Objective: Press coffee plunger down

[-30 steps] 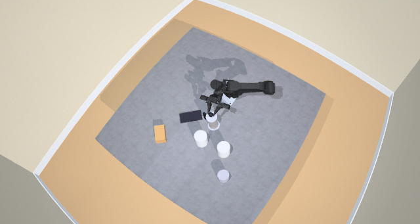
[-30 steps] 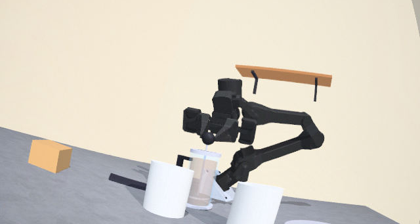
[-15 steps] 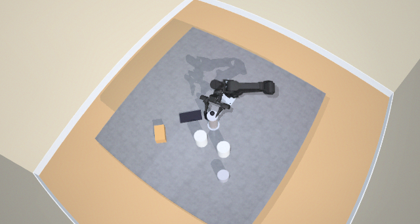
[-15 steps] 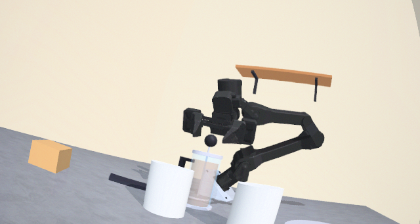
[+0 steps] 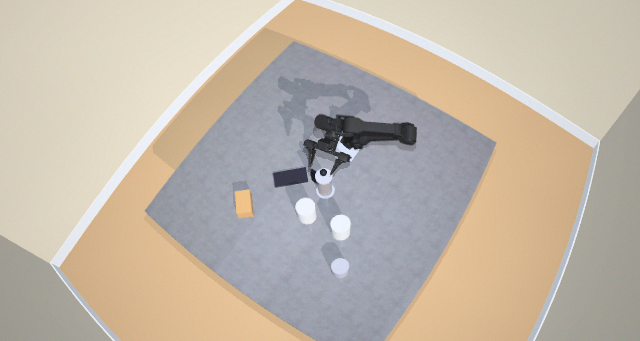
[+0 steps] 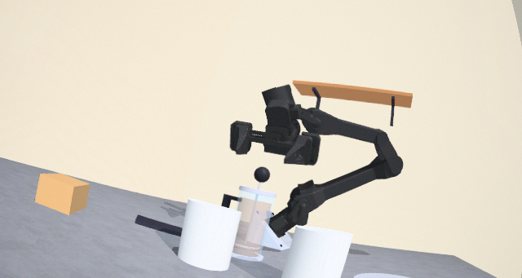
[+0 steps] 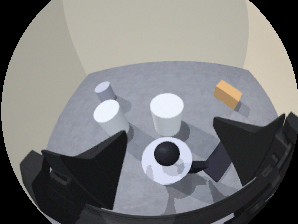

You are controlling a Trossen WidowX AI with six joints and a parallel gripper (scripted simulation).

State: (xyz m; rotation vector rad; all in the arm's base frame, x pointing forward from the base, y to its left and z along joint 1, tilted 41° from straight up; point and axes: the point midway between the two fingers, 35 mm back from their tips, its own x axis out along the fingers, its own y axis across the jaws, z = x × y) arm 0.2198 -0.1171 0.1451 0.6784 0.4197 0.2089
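The robot's black fingers stand wide apart and hold nothing, hanging above the black ball knob of the plunger, which sits below and between them, just over the lid of the upright clear glass coffee press on the grey table

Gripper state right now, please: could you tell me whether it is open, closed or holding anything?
Gripper: open wide, holding nothing, above the plunger knob.
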